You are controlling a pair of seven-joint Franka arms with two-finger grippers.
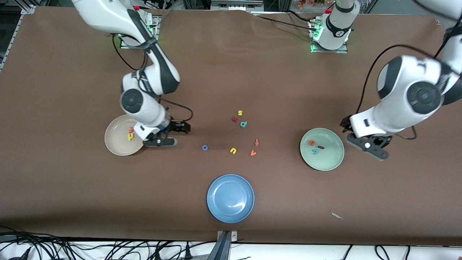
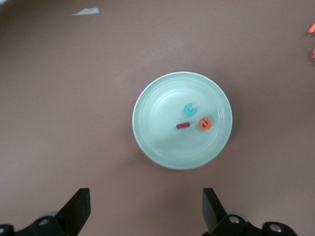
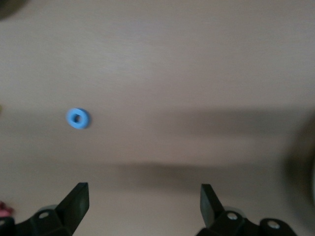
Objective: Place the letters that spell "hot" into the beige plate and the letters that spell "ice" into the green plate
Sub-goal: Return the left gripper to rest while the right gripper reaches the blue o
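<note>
The green plate (image 1: pixel 322 148), just beside the open, empty left claw (image 1: pixel 366 145), already holds the orange e (image 1: pixel 311 143), dark red i (image 1: pixel 321 147) and teal c (image 1: pixel 315 151), the i's long axis running roughly across the plate. The beige plate (image 1: pixel 117 144) holds the yellow h (image 1: pixel 130 136) and what looks like the orange t (image 1: pixel 131 129). The blue o (image 1: pixel 204 147) remains, flat on the worktop (image 1: pixel 231 79) near the open, empty right claw (image 1: pixel 169 134), hole upward.

We note a brown table (image 1: pixel 72 90) carrying a beige plate (image 1: pixel 116 144), green plate (image 1: pixel 326 159), blue plate (image 1: pixel 231 198), blue o (image 1: pixel 204 147), several loose letters (image 1: pixel 244 124) mid-table and a paper scrap (image 1: pixel 337 216).
</note>
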